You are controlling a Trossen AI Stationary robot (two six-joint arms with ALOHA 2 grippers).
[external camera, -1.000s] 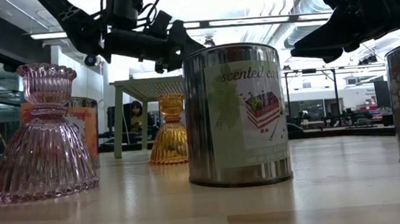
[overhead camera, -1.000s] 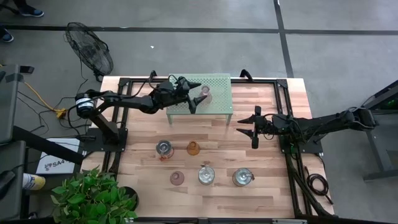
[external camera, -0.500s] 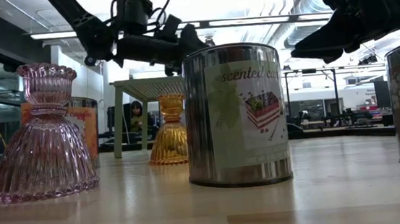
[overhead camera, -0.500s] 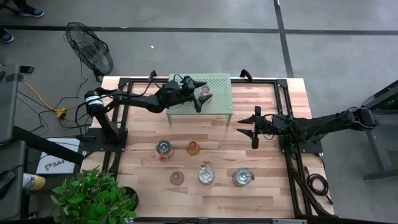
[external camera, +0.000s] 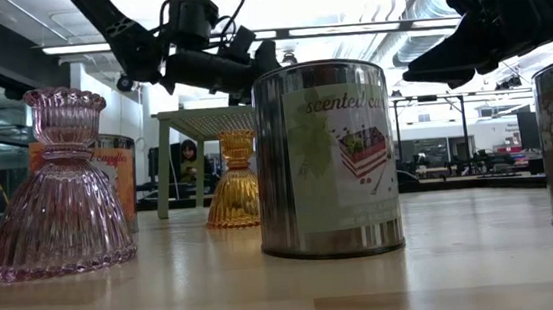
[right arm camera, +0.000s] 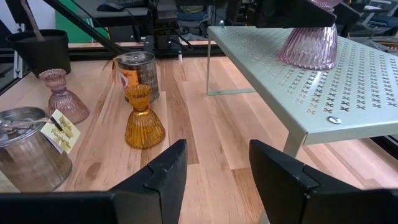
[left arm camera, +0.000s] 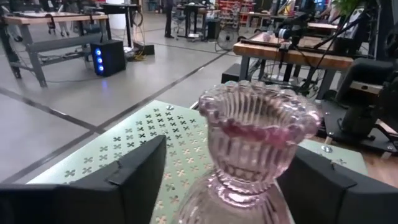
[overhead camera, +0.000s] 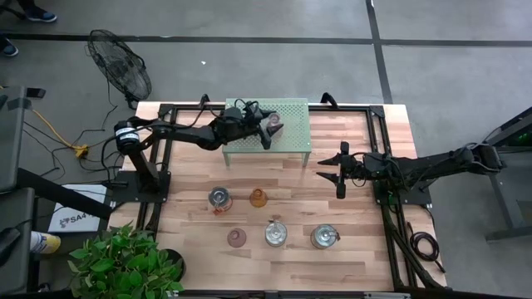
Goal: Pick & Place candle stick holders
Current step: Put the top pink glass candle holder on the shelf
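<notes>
Two slim dark jointed arms, black cables, blocky matte-black gripper (right arm camera: 211, 180) fingers.

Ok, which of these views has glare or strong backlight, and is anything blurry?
Low view: bright ceiling lights backlight both arms into silhouettes, and the tin shows reflections. Left wrist view: the pink holder fills the frame and looks slightly soft, the left gripper dark around it. High view: evenly lit. Right wrist view: even, no glare.
</notes>
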